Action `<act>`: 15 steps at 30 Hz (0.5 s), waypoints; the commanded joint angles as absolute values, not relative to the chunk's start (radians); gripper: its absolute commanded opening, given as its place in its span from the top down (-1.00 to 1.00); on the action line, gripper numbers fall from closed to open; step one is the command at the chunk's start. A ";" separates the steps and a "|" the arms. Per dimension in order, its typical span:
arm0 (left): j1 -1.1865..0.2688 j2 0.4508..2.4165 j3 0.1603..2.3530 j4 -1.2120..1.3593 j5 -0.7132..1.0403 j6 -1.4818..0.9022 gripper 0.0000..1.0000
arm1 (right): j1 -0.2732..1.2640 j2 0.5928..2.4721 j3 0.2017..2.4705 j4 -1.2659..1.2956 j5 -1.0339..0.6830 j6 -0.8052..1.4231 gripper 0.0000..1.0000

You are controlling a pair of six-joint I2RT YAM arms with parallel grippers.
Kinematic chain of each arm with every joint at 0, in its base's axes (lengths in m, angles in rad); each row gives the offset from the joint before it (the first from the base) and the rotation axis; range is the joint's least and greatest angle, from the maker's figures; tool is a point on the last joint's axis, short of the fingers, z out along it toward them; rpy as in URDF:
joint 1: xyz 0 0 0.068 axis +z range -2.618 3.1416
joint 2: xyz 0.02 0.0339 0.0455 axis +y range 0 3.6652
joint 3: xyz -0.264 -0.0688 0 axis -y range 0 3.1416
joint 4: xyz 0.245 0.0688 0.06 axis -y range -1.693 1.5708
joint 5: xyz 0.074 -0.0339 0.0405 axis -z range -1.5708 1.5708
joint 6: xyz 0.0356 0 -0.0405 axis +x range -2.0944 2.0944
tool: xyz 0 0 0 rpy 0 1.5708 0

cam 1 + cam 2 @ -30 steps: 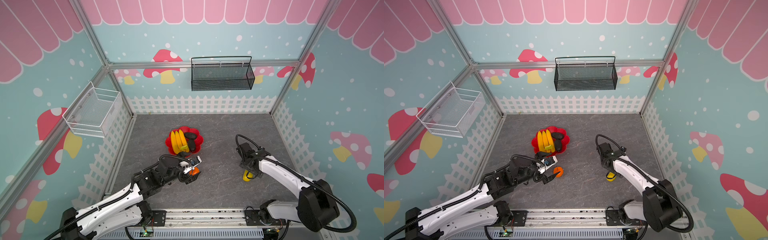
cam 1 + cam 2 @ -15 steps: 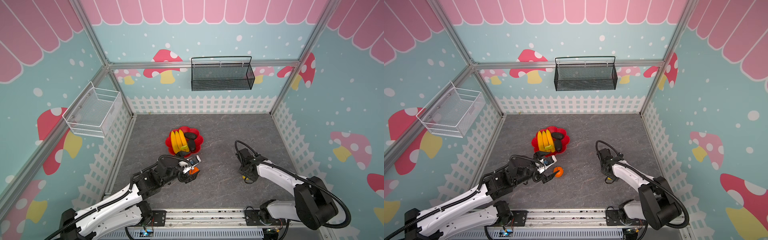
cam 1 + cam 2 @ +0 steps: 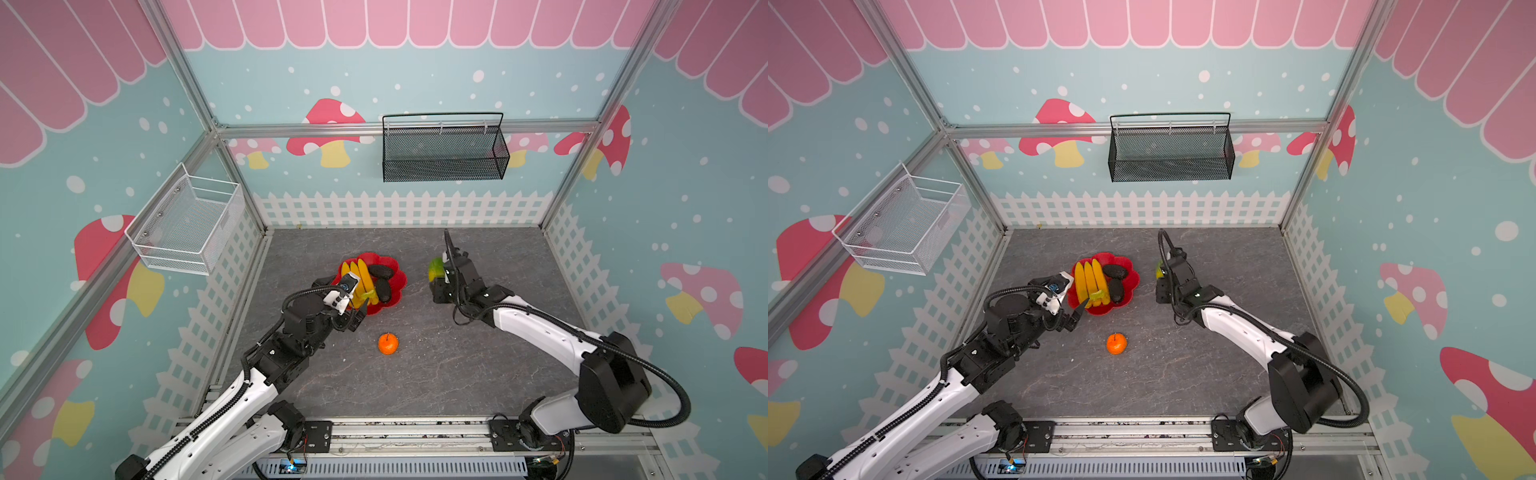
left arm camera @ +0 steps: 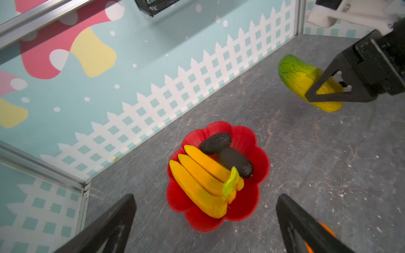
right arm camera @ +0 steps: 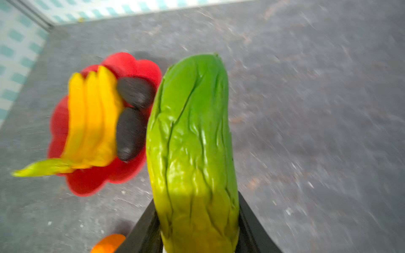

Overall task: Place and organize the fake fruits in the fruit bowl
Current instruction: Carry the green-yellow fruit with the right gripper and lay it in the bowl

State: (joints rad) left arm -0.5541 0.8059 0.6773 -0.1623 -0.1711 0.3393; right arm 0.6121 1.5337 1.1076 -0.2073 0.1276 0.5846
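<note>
- Right wrist view: right gripper (image 5: 197, 199) is clamped on the yellow end of the green-yellow fruit (image 5: 192, 131). The green end sticks out past the jaws, and the background is blurred.
- In both top views the fruit looks clear of the grey table (image 3: 457, 374). It is near the red bowl (image 3: 398, 277), on its right side, not over it and not touching it.
- The bowl holds 3 bananas (image 4: 197, 181) in 1 bunch. 2 dark ovals (image 4: 235, 164) lie beside them and appear to touch each other.
- Orange (image 3: 388, 343) lies on the table in front of the bowl, apart from it, with nothing touching it.
- Left gripper (image 4: 206, 197) has its jaws wide apart and empty. It hovers at the bowl's near edge, aimed at the bananas.
- Step judged: the fruit is being carried to the bowl. Counting the bunch as 1, 3 of 5 items are in, and the fruit and the orange are left.
- Next move calls for bringing the fruit over the bare red patch on the ovals' side. It should be turned roughly in line with the bananas and let go low.
- Risk judged: the bowl is shallow and crowded, so the long fruit could roll over the rim or knock the ovals. The left gripper close to the bowl leaves little room.
</note>
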 commanded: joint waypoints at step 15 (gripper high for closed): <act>-0.511 0.785 0.657 -0.129 -0.228 0.330 -1.00 | 0.701 2.029 1.496 -0.207 -0.005 0.497 0.31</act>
